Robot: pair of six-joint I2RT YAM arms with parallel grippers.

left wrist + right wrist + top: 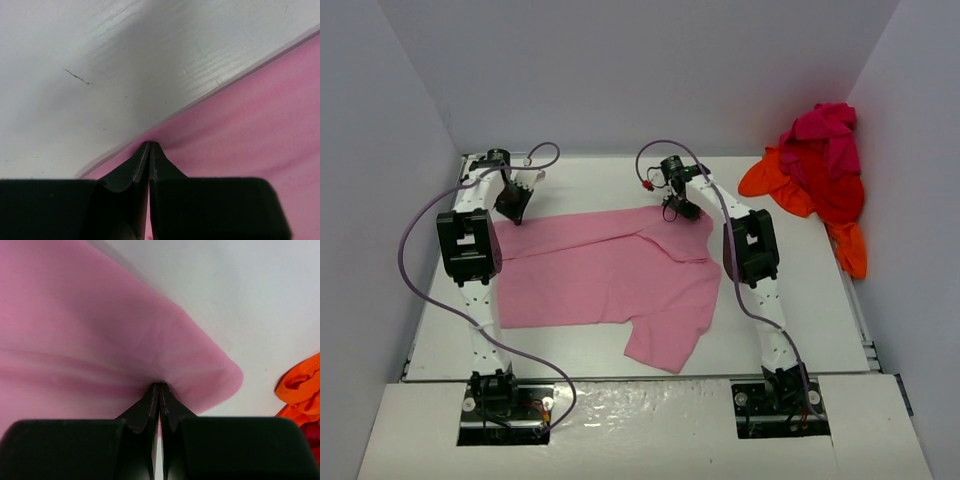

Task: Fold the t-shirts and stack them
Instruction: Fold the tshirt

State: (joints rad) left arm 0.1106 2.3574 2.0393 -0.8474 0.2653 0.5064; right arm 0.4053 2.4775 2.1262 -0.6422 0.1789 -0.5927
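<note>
No words, brands, numbers or signs can be read on the pink t-shirt [590, 280] or the surface [800, 330] (both plain).

Both arms stretched forward; left gripper [512, 207] and right gripper [681, 209] each clamped tight on pink t-shirt [600, 280] edge.

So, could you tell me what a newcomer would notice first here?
The light pink t-shirt spread out in the centre, with the left hand and right hand each shut on its far edge. Then the heap of orange, red and magenta t-shirts at the far right.
</note>
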